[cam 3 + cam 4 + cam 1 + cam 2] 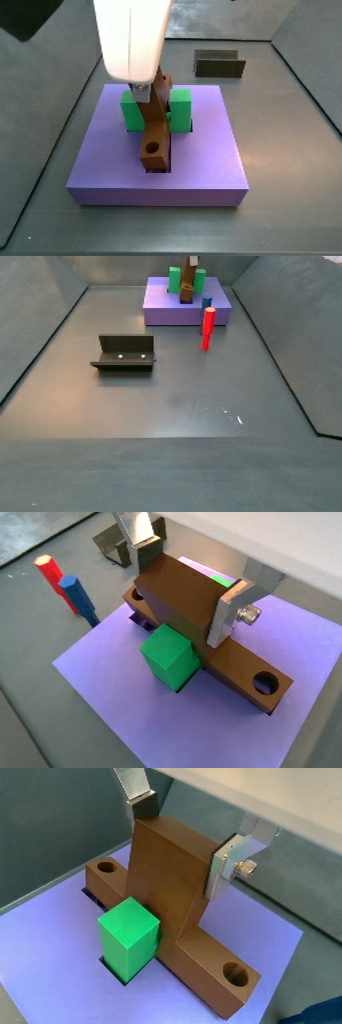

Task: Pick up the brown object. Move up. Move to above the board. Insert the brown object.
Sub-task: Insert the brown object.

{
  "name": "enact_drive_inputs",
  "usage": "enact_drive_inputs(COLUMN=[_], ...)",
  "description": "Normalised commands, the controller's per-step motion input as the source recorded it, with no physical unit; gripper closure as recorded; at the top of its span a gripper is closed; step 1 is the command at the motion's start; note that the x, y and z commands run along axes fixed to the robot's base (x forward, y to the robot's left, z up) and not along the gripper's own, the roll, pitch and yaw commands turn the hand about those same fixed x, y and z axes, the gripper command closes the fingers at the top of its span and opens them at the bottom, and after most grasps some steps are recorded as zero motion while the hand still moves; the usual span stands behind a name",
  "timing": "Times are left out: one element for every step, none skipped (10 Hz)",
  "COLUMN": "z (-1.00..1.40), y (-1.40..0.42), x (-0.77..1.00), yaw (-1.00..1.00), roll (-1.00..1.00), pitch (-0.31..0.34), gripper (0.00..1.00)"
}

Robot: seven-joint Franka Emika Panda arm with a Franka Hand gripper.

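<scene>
only a side view shows the fixture point(123, 352) mid-left w/ red cylinder point(209, 327) by the board point(167, 311); in both wrist views gripper point(187, 843) is closed, plates clamping the brown object point(181, 903), seated in board slot beside green block point(130, 938).

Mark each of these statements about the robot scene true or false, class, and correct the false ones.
1. The gripper is around the upright block part of the brown object. True.
2. The brown object lies on the grey floor beside the board. False: it sits on the board, in both side views.
3. A green block stands against the brown object. True.
4. The fixture stands on top of the board. False: it stands on the floor, apart from the board.
5. A red peg stands upright on the floor near the board. True.
</scene>
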Motion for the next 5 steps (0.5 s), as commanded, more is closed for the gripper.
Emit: enact_drive_inputs(z=[-0.04,0.00,-0.09,-0.02,-0.02], y=[0.00,0.00,0.00,0.00,0.00], x=[0.20,0.02,0.01,0.17,0.14], yaw=[0.00,0.00,0.11,-0.01,-0.01], roll=[0.00,-0.01,0.02,0.01,0.05], pitch=[0.211,0.000,0.006,0.376,0.377], gripper=[1.00,1.00,1.00,1.00,1.00])
